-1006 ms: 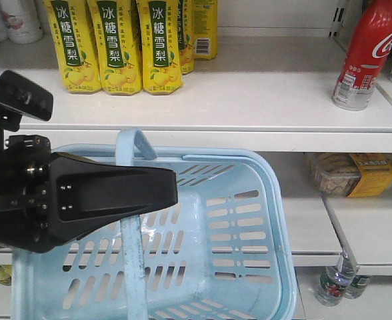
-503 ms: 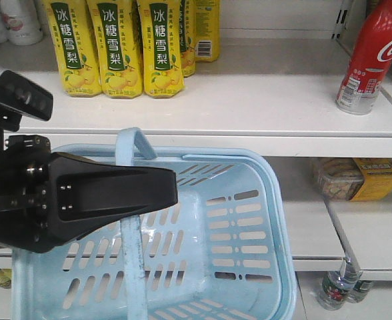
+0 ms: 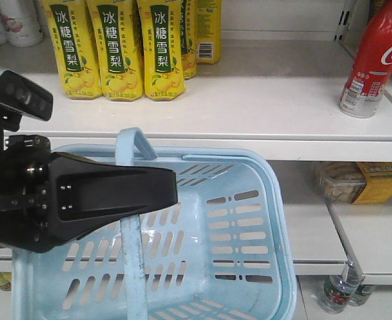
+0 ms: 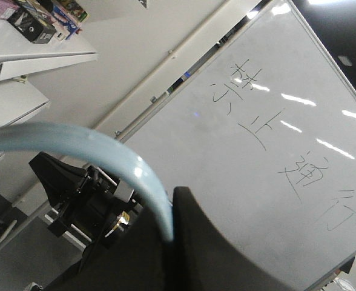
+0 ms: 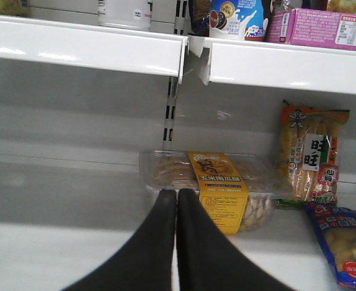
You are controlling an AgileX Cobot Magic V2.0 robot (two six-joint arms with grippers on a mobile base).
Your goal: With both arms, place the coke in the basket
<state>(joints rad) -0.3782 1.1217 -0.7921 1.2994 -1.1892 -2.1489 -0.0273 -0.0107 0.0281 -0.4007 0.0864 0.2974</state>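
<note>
Your left hand (image 3: 164, 191) grips the basket (image 3: 191, 220) by its handle (image 3: 131, 141); your right hand (image 5: 177, 195) is clenched shut, empty. The coke (image 3: 374, 57) stands upright on the upper shelf (image 3: 249, 93), well right of the basket.

A shop: white shelves (image 3: 263, 100) stocked with yellow drink cartons (image 3: 116, 47) and packaged snacks (image 5: 311, 157), plus a blue shopping basket (image 3: 193, 220).

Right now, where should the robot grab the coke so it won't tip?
Probably round the wide red body of the coke, above the white print, coming straight in from the front. It stands upright on the shelf with open room before it, and it narrows toward the top. The right gripper, shut, must open first.
</note>
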